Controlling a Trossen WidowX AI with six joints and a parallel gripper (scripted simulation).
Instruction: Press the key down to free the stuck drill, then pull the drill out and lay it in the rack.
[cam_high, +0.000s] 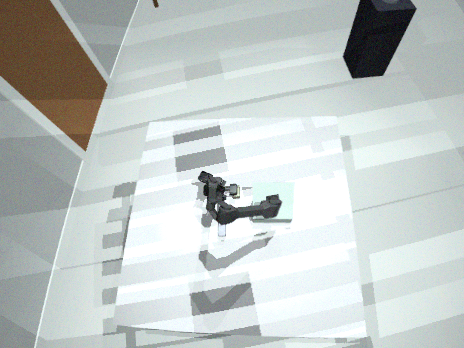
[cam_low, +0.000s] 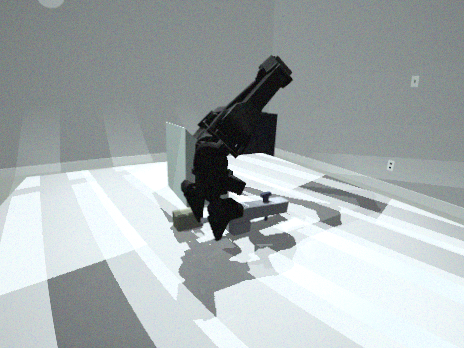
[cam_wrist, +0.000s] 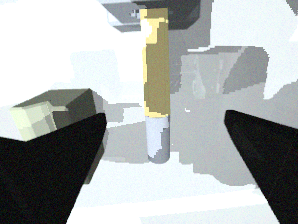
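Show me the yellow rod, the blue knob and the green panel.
Yellow rod (cam_wrist: 157, 75): wrist view, middle of its yellow length.
Blue knob (cam_low: 266, 195): exterior view, its head.
Green panel (cam_high: 274, 190) (cam_low: 177, 157): top and exterior views, its bare face.
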